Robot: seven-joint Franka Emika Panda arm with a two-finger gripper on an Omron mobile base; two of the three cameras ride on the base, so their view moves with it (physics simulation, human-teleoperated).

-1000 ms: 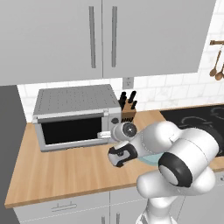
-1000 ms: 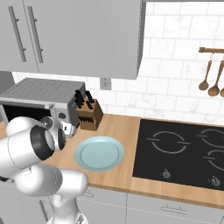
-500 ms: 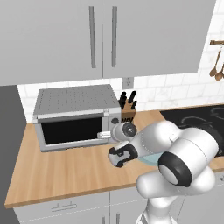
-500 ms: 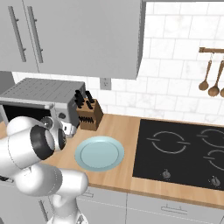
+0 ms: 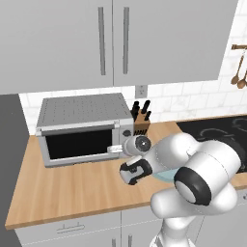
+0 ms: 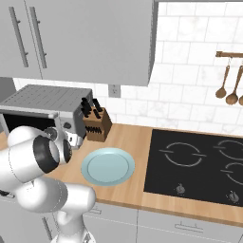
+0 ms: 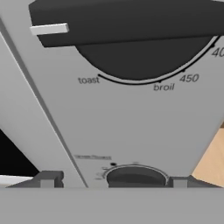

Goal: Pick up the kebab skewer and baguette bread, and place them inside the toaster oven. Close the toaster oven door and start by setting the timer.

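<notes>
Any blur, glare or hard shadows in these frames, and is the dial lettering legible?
Left base view: flat, even light, no glare on the oven door. Right base view: sharp, with no shadow beside the plate. Hand view: very close to the oven panel; "toast", "broil", "450" read clearly; the lower knob has blurred lettering.

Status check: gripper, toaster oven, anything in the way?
Gripper open, fingertips either side of the lower knob on the toaster oven panel. Door up against the oven front. Nothing between gripper and knob.

A home kitchen: wooden counter (image 6: 128, 137), black hob (image 6: 199, 163), tiled wall, grey cupboards (image 5: 113, 41), knife block (image 6: 96, 124), toaster oven (image 5: 84, 128).
</notes>
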